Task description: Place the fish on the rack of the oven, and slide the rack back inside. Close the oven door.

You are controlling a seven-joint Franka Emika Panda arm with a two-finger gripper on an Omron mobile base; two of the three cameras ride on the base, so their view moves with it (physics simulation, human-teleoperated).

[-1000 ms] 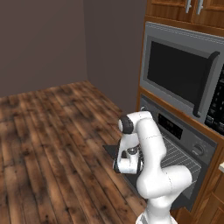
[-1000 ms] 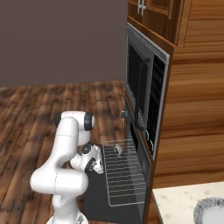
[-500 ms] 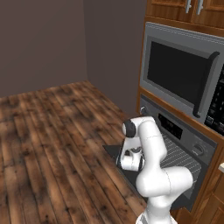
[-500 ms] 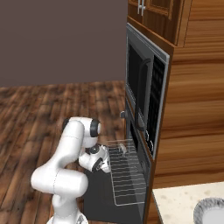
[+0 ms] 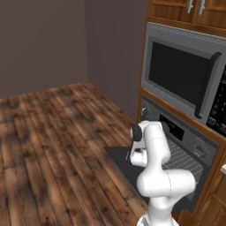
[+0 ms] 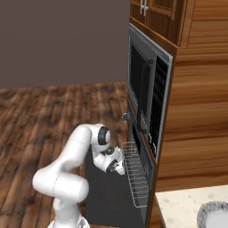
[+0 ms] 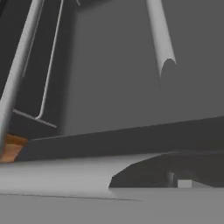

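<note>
Rack (image 6: 136,178) sits lower-mid in the right base view, mostly pushed into the oven (image 5: 185,145). The oven door (image 5: 128,163) hangs open w/ gripper (image 6: 119,168) low over it, jaws wide, empty. Door's stiff, prob heavy; I'd push up under its free edge.

Soft, even light is falling across both base views, with no single source standing out and no hard glare. The brown plank wooden floor (image 5: 53,132) is showing sharp grain, while the plain grey back wall (image 5: 42,42) is staying flat and dim. The white jointed robot arm (image 5: 161,176) is shading gently to grey on its underside. The hand view is looking murky and soft, its close grey surfaces blurring into smooth gradients.
</note>
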